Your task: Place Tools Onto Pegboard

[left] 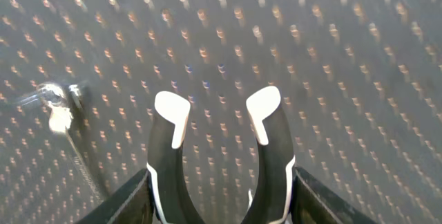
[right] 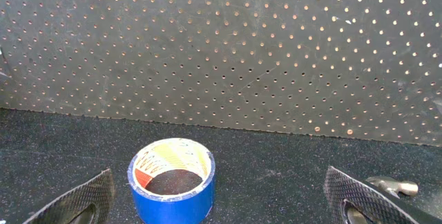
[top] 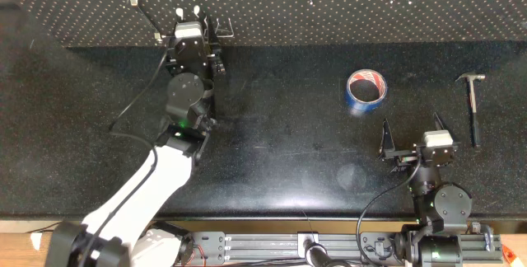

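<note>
Right gripper (top: 410, 133) gaping, empty; tape roll (top: 366, 88) on table (top: 272, 152) ahead of it, toward the pegboard (top: 329, 3); hammer (top: 473, 110) to its right, handle lying fore-and-aft; right arm nearer both; left gripper (left: 217, 113) parted, empty, at pegboard.

Open worktop between tape roll (top: 366, 88) and hammer (top: 473, 110); hook (left: 54, 99) beside left end effector (left: 217, 110).

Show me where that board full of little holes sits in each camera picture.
Top view: the pegboard runs along the top edge, behind the black table.
Left wrist view: the close backdrop behind the left gripper.
Right wrist view: across the upper part, beyond the blue tape roll.
Shared landmark: the tape roll, lying before the board in the top and right wrist views.
</note>
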Available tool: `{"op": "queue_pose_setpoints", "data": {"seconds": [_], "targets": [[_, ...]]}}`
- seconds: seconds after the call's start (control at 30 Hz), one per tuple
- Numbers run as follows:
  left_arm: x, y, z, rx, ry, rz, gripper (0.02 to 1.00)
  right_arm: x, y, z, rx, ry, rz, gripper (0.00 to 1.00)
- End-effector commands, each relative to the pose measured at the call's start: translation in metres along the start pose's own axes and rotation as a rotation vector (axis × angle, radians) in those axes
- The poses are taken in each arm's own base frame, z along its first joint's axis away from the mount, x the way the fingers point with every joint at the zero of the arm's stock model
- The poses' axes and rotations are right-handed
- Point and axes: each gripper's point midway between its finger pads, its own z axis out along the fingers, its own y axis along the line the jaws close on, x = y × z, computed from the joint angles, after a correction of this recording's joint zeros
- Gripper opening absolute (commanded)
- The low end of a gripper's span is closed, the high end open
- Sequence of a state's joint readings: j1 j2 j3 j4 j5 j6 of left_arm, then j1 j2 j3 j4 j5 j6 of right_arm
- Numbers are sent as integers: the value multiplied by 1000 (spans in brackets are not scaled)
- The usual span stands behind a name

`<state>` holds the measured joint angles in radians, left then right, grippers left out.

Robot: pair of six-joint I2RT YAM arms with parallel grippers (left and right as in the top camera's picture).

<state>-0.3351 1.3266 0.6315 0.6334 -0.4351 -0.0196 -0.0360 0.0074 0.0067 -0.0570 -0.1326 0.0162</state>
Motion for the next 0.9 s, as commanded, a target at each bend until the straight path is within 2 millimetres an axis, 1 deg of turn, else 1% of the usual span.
{"op": "queue_pose_setpoints", "data": {"seconds": [0.03, 0.1, 0.17, 0.2, 0.33, 0.37, 0.4, 0.43, 0.53, 0.6, 0.67, 0.73, 0.77, 0.83, 0.87, 0.9], "targets": [[-47, 12, -47, 53, -53, -9, 27, 1, 4, 0, -18, 1, -11, 980], [-50, 22, -69, 57, -112, -36, 27, 1, 4, 0, -18, 1, -11, 980], [-57, 27, -80, 57, -187, -66, 27, 1, 4, 0, -18, 1, -11, 980], [-60, 30, -84, 54, -222, -82, 27, 1, 4, 0, -18, 1, -11, 980], [-70, 31, -88, 57, -268, -102, 29, 1, 4, 0, -18, 1, -11, 980], [-74, 33, -94, 57, -280, -107, 27, 1, 4, 0, -18, 1, -11, 980], [-76, 36, -107, 75, -292, -109, 25, 1, 4, 0, -18, 1, -11, 980], [-75, 38, -123, 105, -323, -117, 25, 1, 4, 0, -18, 1, -11, 980], [-67, 47, -150, 128, -435, -168, 29, 1, 4, 0, -18, 1, -11, 980], [-60, 51, -164, 144, -517, -196, 29, 1, 4, 0, -18, 1, -11, 980], [-53, 49, -164, 156, -522, -194, 27, 1, 4, 0, -18, 1, -11, 980], [-50, 48, -157, 157, -514, -179, 29, 1, 4, 0, -18, 1, -11, 980], [-52, 46, -152, 165, -521, -168, 29, 1, 4, 0, -18, 1, -11, 980], [-58, 41, -137, 173, -502, -149, 29, 1, 4, 0, -18, 1, -11, 980], [-66, 33, -116, 176, -468, -136, 29, 1, 4, 0, -18, 1, -11, 980], [-68, 28, -105, 177, -450, -131, 29, 1, 4, 0, -18, 1, -11, 980]]}}
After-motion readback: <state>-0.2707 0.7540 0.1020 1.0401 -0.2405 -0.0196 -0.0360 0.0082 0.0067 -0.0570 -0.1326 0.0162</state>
